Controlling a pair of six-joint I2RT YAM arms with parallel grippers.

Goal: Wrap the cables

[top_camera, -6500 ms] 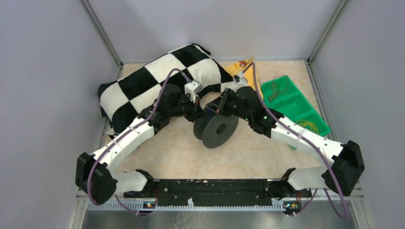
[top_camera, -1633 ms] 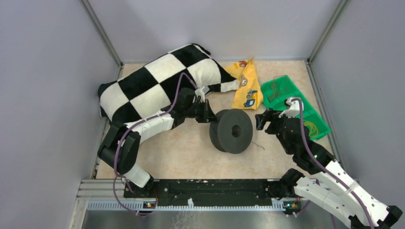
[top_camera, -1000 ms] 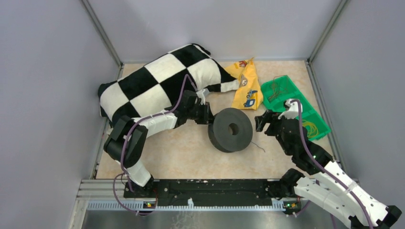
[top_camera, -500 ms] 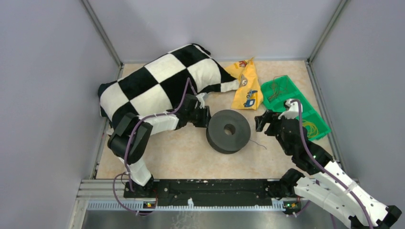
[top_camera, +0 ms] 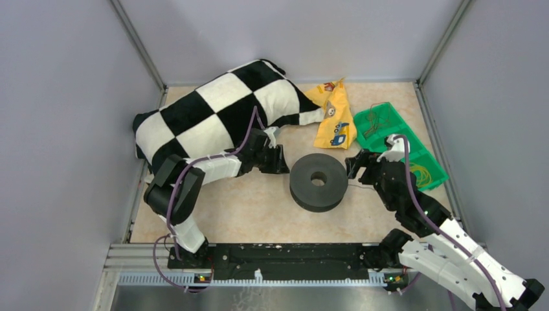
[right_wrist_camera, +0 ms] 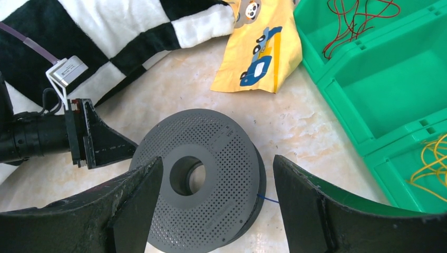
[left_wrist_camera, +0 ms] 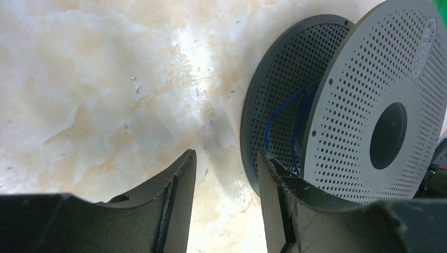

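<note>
The spool lay flat near the middle of the table, its hole facing up. The cables were there: a thin blue strand sat loosely wound between the spool's two perforated discs, and a short loose end stuck out on the side toward the right edge of the table.

The left gripper sat low, just beside the spool on its left. Its jaws stood partly apart with only bare table between them. In the left wrist view, one finger was right against the rim of the lower disc, though it was hard to tell whether they touched.

The right gripper hung over the spool's right side, high above the loose end. Its jaws were spread wide and held nothing.

A green tray lay along the right edge of the table. It had a tangle of thin red wires in its far compartment and yellow wires in its near one. A yellow cloth with cartoon prints lay between the tray and a black and white checked cushion, which filled the far left corner.
</note>
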